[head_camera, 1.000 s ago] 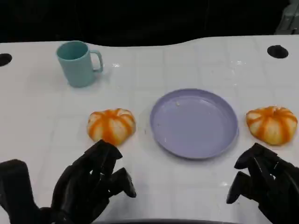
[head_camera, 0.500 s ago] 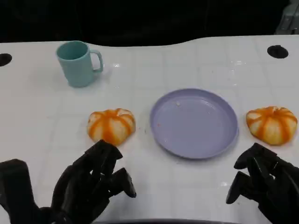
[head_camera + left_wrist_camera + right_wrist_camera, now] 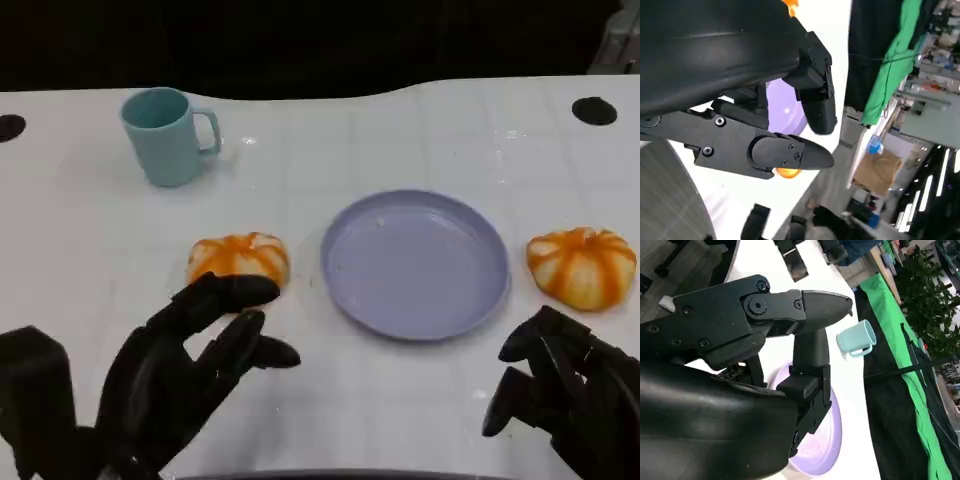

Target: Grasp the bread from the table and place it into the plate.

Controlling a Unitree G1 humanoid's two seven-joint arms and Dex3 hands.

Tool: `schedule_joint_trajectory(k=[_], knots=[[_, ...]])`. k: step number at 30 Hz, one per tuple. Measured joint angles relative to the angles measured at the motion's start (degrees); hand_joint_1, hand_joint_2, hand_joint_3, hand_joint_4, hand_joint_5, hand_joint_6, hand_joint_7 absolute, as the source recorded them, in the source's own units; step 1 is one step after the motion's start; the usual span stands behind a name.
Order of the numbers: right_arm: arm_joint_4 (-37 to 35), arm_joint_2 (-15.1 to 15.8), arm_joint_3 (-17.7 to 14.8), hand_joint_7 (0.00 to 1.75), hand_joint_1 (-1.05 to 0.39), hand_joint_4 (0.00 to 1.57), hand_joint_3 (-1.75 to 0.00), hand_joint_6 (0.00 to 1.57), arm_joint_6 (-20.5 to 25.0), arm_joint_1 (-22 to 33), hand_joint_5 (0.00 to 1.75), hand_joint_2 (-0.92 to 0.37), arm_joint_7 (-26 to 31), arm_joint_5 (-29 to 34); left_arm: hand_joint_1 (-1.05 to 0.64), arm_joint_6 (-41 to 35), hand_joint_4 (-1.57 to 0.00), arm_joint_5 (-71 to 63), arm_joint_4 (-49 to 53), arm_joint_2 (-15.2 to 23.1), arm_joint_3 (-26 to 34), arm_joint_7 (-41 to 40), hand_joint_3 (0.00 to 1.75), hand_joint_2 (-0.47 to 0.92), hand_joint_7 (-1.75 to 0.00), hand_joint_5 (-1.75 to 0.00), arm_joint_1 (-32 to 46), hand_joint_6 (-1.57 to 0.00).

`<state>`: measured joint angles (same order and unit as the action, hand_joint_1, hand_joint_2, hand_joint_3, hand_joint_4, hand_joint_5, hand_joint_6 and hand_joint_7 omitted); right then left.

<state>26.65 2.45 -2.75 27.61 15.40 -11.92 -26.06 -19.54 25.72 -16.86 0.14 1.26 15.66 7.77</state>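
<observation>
Fingers point(image 3: 225, 293) of left robot hand point(image 3: 180, 370) spread beside bread point(image 3: 238, 260).

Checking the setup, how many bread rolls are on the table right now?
2: one bread roll left of the plate, partly behind the left hand; another right of it.

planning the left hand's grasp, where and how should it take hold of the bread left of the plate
Grip the bread across its rounded sides, coming from above and the near side, where the left hand already hovers with its fingers spread. It is a low dome lying flat on the table, with bare surface around it, so fingers can wrap both flanks.
</observation>
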Motion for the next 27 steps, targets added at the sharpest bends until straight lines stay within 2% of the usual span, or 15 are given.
schedule_joint_trajectory(k=[4,9,11,12,16,27], knots=[[-0.01,0.00,-0.04,1.61,-0.49,0.65,-0.37,0.50,0.07,-0.43,1.75,-0.92,0.00,-0.02,-0.60,8.32,-0.11,-11.10,1.81,5.33,-4.01,1.88,0.10,0.92,-0.26,-0.88,-1.82,-0.38],[-0.02,0.00,-0.04,1.61,-0.48,0.65,-0.37,0.50,0.08,-0.74,1.75,-0.92,0.01,-0.01,-0.48,14.73,-0.01,-24.85,1.78,12.42,-6.79,1.93,0.01,0.89,-0.10,-0.73,-4.85,-0.35],[-0.03,0.00,-0.03,1.62,-0.49,0.65,-0.37,0.50,0.08,-0.82,1.75,-0.92,0.01,0.00,-0.44,16.47,0.00,-29.69,1.83,14.28,-7.66,1.42,0.00,0.86,-0.08,-0.69,-6.23,-0.35],[-0.04,0.00,-0.02,1.62,-0.48,0.65,-0.36,0.50,0.08,-0.91,1.75,-0.92,0.01,0.00,-0.43,17.60,0.00,-31.77,1.86,14.86,-7.83,0.88,0.00,0.85,-0.06,-0.59,-6.91,-0.32],[-0.23,0.00,-0.08,1.62,-0.49,0.64,-0.35,0.49,0.08,-0.98,1.75,-0.92,0.01,0.00,-0.41,22.00,0.00,-39.32,3.58,16.74,-8.85,-0.82,0.00,0.84,-0.03,-0.42,-9.96,-0.27],[-0.61,-0.01,-0.47,1.61,-0.49,0.64,-0.33,0.50,0.14,-1.22,1.75,-0.92,0.03,-0.06,-0.40,23.15,0.00,-62.34,5.32,22.22,-14.30,-3.36,0.00,0.79,-0.01,-0.24,-16.01,-0.23]])
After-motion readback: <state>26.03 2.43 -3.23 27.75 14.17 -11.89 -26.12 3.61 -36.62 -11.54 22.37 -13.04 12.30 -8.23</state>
